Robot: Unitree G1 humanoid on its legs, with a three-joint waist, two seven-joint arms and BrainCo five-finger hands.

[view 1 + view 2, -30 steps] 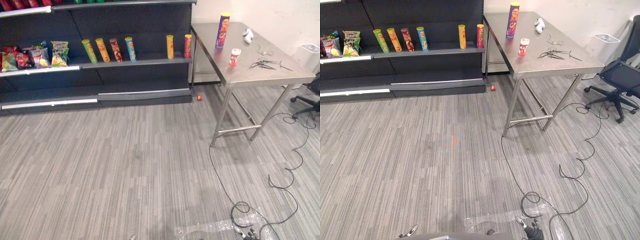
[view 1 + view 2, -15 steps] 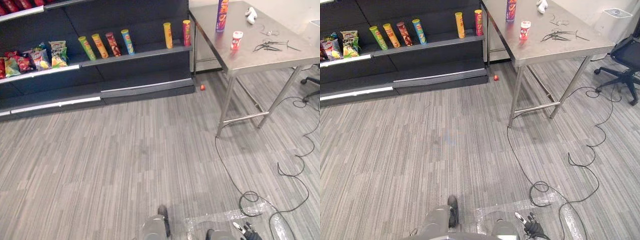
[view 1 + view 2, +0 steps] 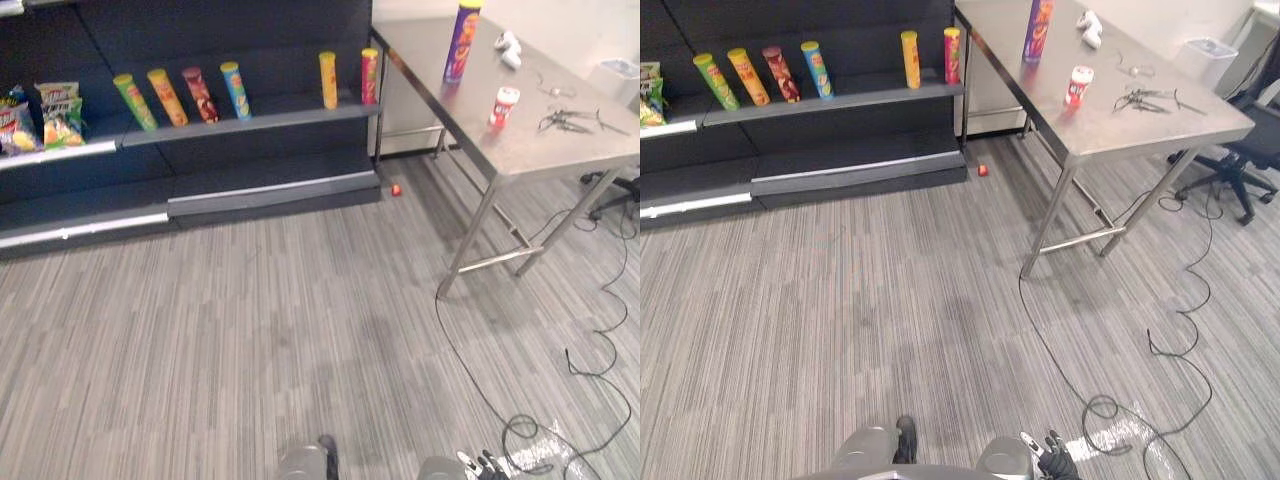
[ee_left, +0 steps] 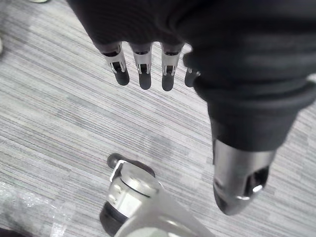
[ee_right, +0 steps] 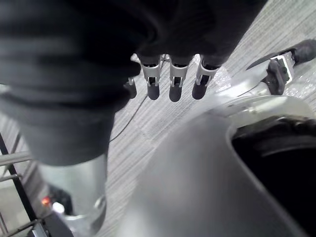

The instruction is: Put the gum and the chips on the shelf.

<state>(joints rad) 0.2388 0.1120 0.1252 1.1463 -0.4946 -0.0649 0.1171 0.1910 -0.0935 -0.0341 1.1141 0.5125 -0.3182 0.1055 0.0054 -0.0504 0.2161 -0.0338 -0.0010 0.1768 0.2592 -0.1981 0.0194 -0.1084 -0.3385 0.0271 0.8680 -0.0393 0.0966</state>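
A: Entry one, chips can (image 3: 461, 42). Location?

B: Upright on the steel table (image 3: 520, 150), far end, at about one o'clock. Not on the shelf (image 3: 250, 118).

A: Entry two, gum bottle (image 3: 505, 106)?

B: Same table, upright, at roughly four o'clock from the can, near it but not touching. Likewise unshelved.

A: Shelf contents?

B: At eleven to twelve o'clock, a row of cans (image 3: 235, 90), some leaning, with snack bags (image 3: 60, 115) out at ten o'clock. Open board between the blue can and the yellow one; likely room enough for both items.

A: Progress, then?

B: Judged at nil. Two pick-ups and two placings outstanding, plus the approach to the table.

A: Left hand (image 4: 143, 69)?

B: Fingers straight and loose, pointing down at the carpet (image 4: 59, 123). Nothing held.

A: Right hand (image 5: 176, 79)?

B: Same condition: fingers extended side by side, thumb apart, nothing in the grasp. Both hanging low at about six o'clock, well apart from table and shelf.

A: Anything else on the table?

B: A small white object (image 3: 508, 48) past the can and a tangle of thin black pieces (image 3: 570, 120) at three o'clock from the gum. Not task items.
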